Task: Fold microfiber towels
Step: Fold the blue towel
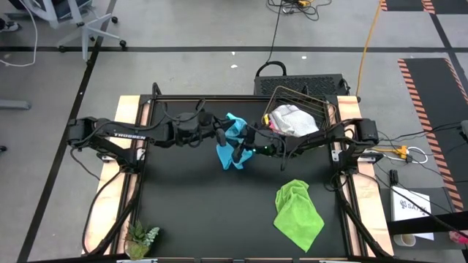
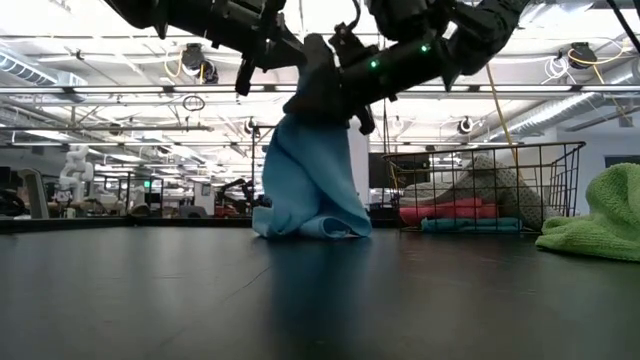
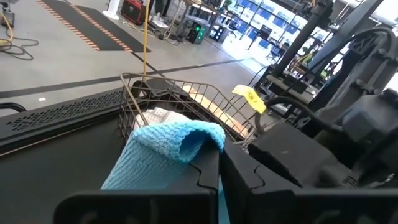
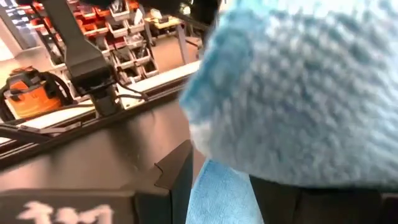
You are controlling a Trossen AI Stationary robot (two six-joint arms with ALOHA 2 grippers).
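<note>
Light-blue microfiber towel (image 1: 232, 146) hangs bunched above the table centre, hem touching the black mat. Left gripper (image 1: 219, 136) is clamped on its top corner; right gripper (image 1: 252, 144), at 3 o'clock, has spread jaws around cloth, grip unconfirmed. Advice: pull corners apart before lowering.

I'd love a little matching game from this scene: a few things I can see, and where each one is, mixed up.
Things:
1. blue towel
2. green towel
3. basket
4. plant

Places:
A. table's near left corner
B. far right of table, towels inside
C. hanging mid-table from the grippers
D. lying crumpled, near right

Pairs: 1-C, 2-D, 3-B, 4-A
</note>
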